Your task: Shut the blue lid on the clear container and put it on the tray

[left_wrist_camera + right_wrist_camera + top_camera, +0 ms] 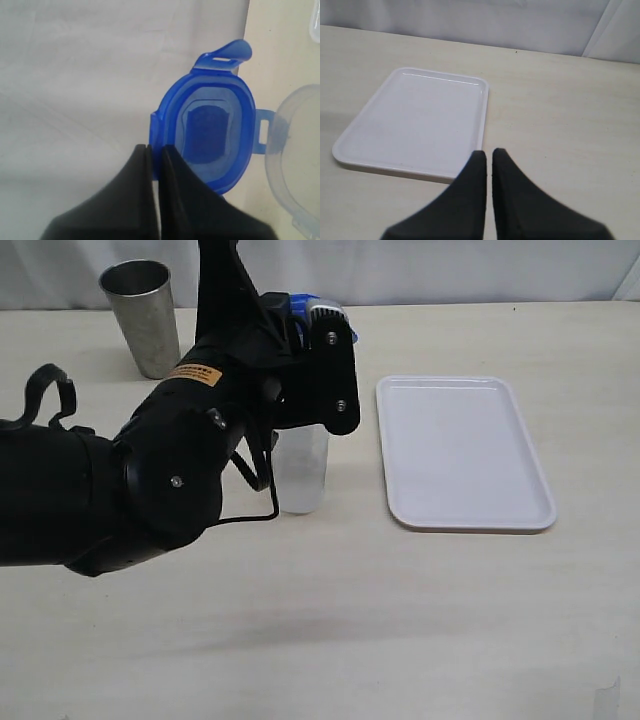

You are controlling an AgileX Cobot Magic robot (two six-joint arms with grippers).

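**One lid, not on yet**

L gripper [155, 148] pinches lid [210, 131] by its edge. Lid hangs up high, just beside rim of clear cup [300, 478], not over it. Cup stands tall, left of tray [465, 455]. R gripper [489, 152] is closed, empty, by tray. L arm's nearer; I think lid must shift across, then down.

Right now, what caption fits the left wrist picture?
Left end effector grips the blue lid near the clear container.
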